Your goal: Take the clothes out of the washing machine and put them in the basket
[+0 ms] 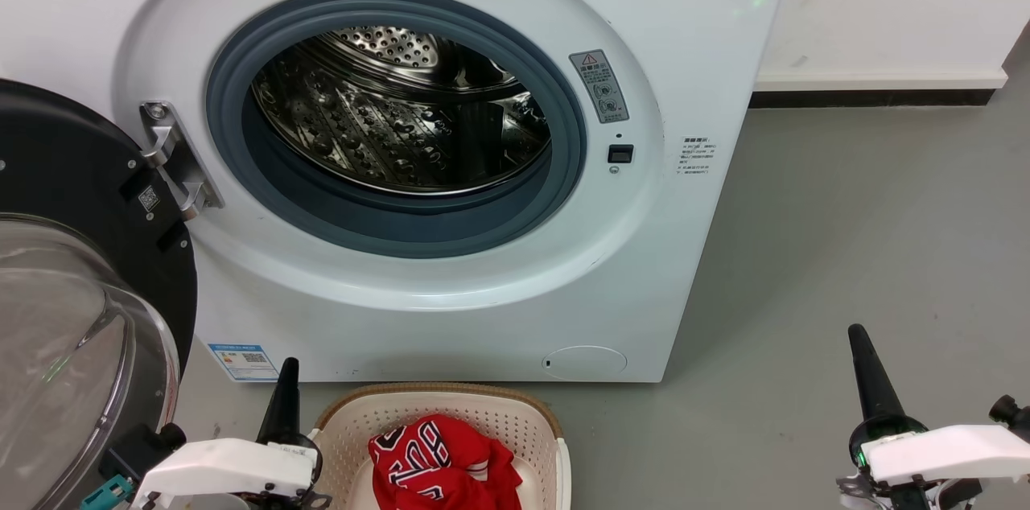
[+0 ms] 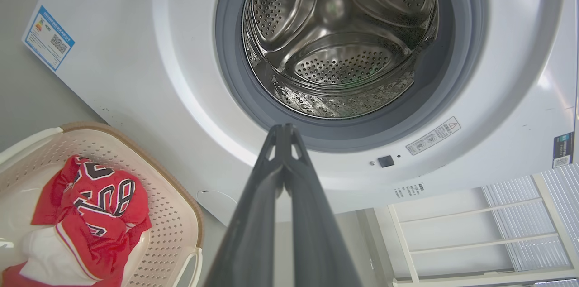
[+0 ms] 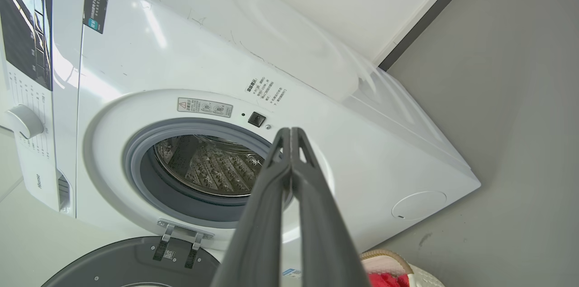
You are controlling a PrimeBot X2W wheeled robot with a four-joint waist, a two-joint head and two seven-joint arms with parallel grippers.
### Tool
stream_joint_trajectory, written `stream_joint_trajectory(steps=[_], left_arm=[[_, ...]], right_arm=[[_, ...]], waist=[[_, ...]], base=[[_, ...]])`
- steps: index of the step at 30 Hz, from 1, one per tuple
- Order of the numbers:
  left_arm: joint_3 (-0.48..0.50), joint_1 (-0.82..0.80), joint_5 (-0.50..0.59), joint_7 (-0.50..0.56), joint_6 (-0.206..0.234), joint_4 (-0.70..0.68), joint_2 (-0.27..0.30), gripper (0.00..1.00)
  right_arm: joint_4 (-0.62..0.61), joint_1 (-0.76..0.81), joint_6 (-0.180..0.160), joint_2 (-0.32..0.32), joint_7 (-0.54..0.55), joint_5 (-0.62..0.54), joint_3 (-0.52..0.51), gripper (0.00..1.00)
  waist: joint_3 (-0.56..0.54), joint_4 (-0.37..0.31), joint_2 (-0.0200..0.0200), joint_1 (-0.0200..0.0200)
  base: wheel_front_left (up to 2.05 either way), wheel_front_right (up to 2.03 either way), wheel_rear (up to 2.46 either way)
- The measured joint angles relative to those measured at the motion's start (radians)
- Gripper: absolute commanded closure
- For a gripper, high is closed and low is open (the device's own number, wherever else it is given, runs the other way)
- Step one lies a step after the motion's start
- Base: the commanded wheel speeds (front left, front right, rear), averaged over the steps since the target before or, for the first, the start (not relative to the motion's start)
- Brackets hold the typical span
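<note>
We judge the task as good as done. The drum (image 1: 386, 132) of the washer (image 1: 684, 27) shows bare perforated steel in all three views, with no cloth on its floor or on the grey ring. The clothes (image 1: 442, 454) lie in the basket (image 1: 438, 391), which sits on the floor just in front of the washer, below its opening. The door (image 1: 72, 172) stands swung open at the washer's left.

The clothes are a crumpled bright red heap. A jersey lies on top with white-black lettering, striped trim and white lining turned out, and more red cloth is under it.

The left end effector (image 2: 284, 133) has its fingers pressed together on nothing, in front of the washer beside the basket. The right end effector (image 3: 290, 132), likewise closed and empty, hangs off the washer's right side.
</note>
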Motion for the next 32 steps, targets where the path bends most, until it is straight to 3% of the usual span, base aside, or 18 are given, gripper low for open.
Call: stream_joint_trajectory(steps=[32], left_arm=[[0.036,-0.052,-0.309,0.078,-0.053,0.026,0.000,1.00]], right_arm=[[0.044,-0.059,0.000,-0.001,0.079,0.319,-0.025,1.00]], waist=[[0.005,0.006,0.0000,-0.0001]], base=[[0.00,0.00,0.00]])
